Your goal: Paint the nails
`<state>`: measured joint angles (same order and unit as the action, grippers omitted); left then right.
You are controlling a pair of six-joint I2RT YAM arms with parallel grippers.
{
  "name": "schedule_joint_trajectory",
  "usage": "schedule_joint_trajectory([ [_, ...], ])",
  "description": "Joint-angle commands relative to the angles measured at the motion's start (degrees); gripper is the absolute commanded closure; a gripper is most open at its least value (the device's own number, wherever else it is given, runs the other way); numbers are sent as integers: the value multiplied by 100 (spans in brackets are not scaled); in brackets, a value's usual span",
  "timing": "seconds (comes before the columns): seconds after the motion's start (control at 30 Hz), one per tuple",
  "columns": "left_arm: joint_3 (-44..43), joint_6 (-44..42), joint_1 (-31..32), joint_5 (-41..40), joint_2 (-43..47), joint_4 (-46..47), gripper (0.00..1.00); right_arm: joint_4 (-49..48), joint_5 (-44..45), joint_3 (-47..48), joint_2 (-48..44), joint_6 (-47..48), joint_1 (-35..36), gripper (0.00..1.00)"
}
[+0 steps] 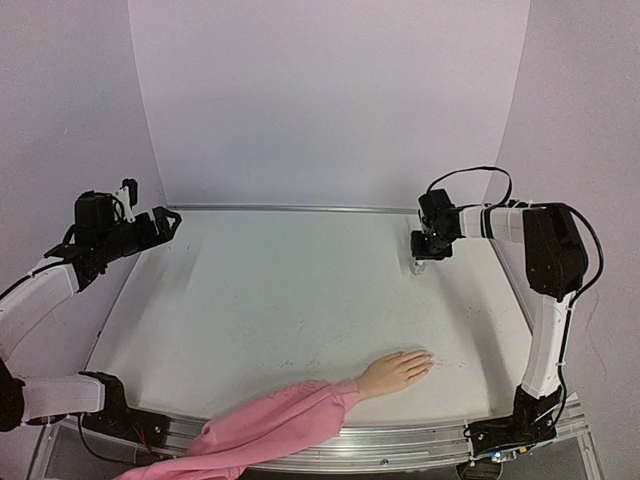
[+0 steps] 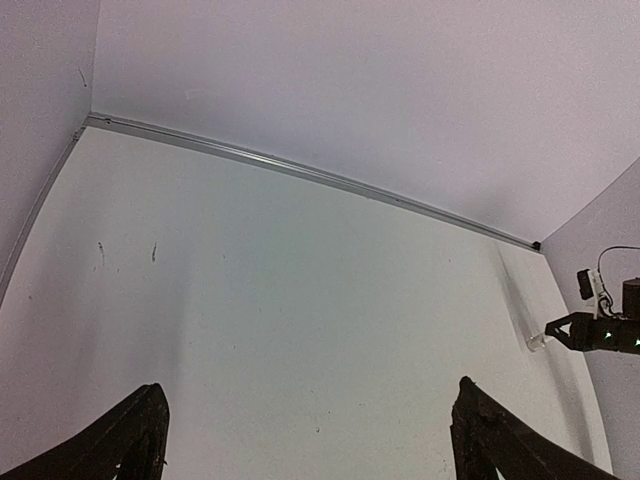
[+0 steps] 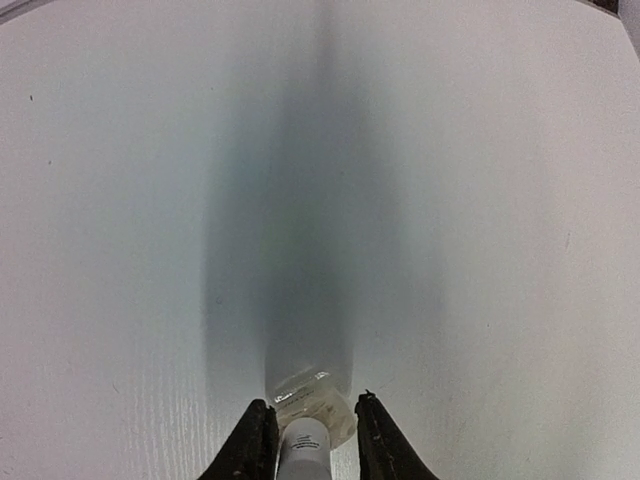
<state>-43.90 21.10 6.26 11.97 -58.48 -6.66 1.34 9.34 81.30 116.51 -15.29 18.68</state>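
The peach mannequin hand (image 1: 395, 372) lies flat near the table's front edge, its pink sleeve (image 1: 280, 425) trailing to the left. The nails (image 1: 428, 358) at its fingertips are too small to make out. A small bottle (image 1: 418, 266) stands at the back right. My right gripper (image 1: 420, 256) is straight above it. In the right wrist view the gripper (image 3: 312, 412) has its fingers closed in around the bottle's white cap (image 3: 303, 452), with the clear bottle body (image 3: 318, 388) below. My left gripper (image 1: 172, 218) is open and empty at the far left, high over the table (image 2: 310, 440).
A metal rail (image 1: 290, 208) runs along the table's back edge against the purple backdrop. The right arm's gripper and the bottle (image 2: 537, 342) show far off in the left wrist view. Both arm bases sit at the near corners.
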Motion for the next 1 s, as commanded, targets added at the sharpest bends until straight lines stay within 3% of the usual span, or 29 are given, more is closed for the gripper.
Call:
schedule_joint_trajectory([
  [0.0, -362, 60, -42, 162, -20, 26, 0, 156, 110, -62, -226, -47, 25, 74],
  [0.3, -439, 86, -37, 453, -120, -54, 1, 120, 83, -46, -82, -36, 28, 79],
  [0.4, -470, 104, -37, 604, -167, -74, 1, 91, 15, -58, -58, -35, 26, 85],
  [0.5, -549, 105, -38, 954, -274, -79, 0, 70, -99, -82, -196, -35, 39, 99],
  [0.63, -670, 167, 55, 1437, -446, -57, 0, -245, -660, -326, -680, 87, 162, 100],
  [0.7, -707, -21, 387, 1361, -538, -49, 0, -465, -1202, -567, -935, 73, 229, 100],
  [0.8, -701, -500, 1363, 680, -698, 15, 0, -745, -2058, -957, -1233, -137, 316, 100],
  [0.97, -616, -932, 2660, -50, -1171, 614, 1, -1151, -2662, -1440, -1677, -690, 800, 100],
])
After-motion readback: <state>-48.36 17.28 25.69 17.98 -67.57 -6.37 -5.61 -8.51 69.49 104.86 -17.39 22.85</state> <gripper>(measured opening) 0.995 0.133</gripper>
